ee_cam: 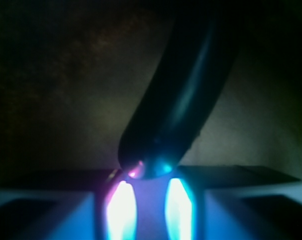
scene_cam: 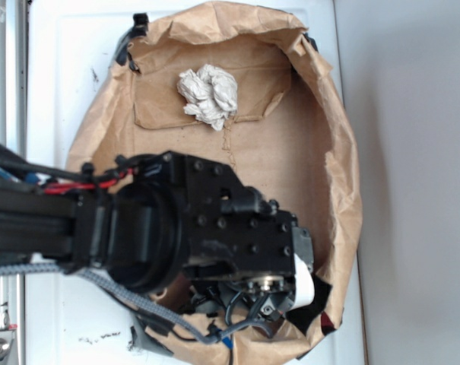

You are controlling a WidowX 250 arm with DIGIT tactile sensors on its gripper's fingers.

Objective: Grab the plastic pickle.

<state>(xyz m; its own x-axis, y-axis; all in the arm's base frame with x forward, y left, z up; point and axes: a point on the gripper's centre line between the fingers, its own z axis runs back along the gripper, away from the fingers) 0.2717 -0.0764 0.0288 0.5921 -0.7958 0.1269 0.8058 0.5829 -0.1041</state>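
In the wrist view the plastic pickle [ee_cam: 183, 95] is a dark glossy cylinder running from the upper right down to my gripper [ee_cam: 147, 181]. Its rounded near end sits right at the tips of the two glowing pads [ee_cam: 122, 210], which stand close together just short of that end. Pink and cyan light reflects off it. In the exterior view my gripper [scene_cam: 279, 298] points down inside the brown paper bag [scene_cam: 332, 175] near its lower right wall. The arm's black body hides the pickle there.
A crumpled off-white paper wad [scene_cam: 208, 94] lies at the far end of the bag. The bag's raised paper walls surround the gripper, closest at the lower right. The bag rests on a white surface [scene_cam: 62, 68].
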